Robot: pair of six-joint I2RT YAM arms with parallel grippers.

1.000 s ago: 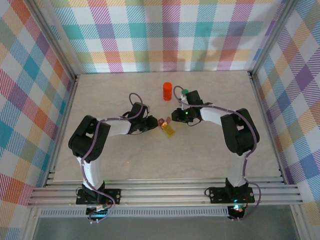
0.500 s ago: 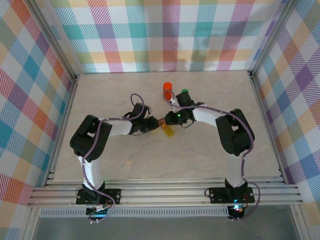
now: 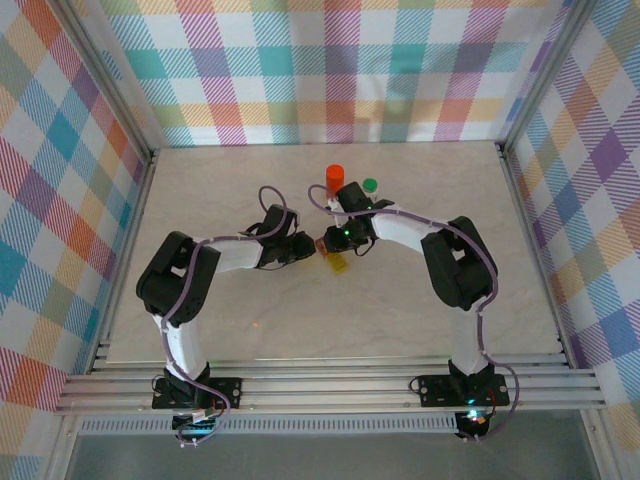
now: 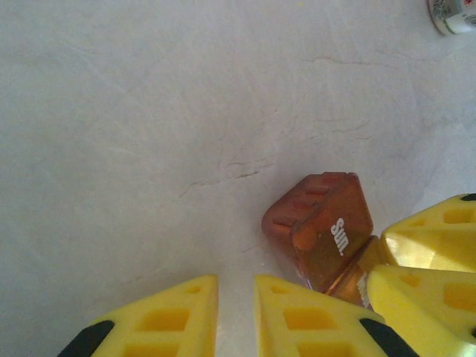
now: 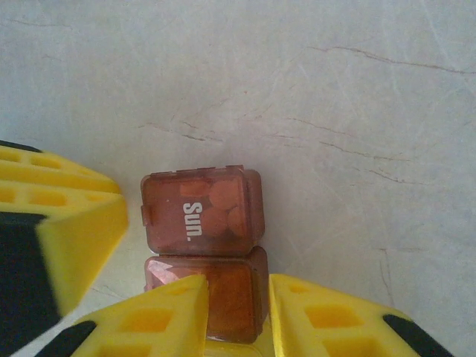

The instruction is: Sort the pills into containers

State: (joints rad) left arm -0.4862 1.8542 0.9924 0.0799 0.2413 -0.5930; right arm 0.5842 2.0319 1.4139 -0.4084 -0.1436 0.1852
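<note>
Amber translucent plastic pill organizer [image 5: 202, 216], "Sun." lid down, lay between the arms. Right gripper [image 5: 238, 290], slightly open, had swung left over the second cell. Left gripper [image 4: 236, 290] sat slightly open just beside. Probably lining up to pop a lid.

Both arms' jaws close together beside the pill organizer [image 3: 340, 265]
</note>
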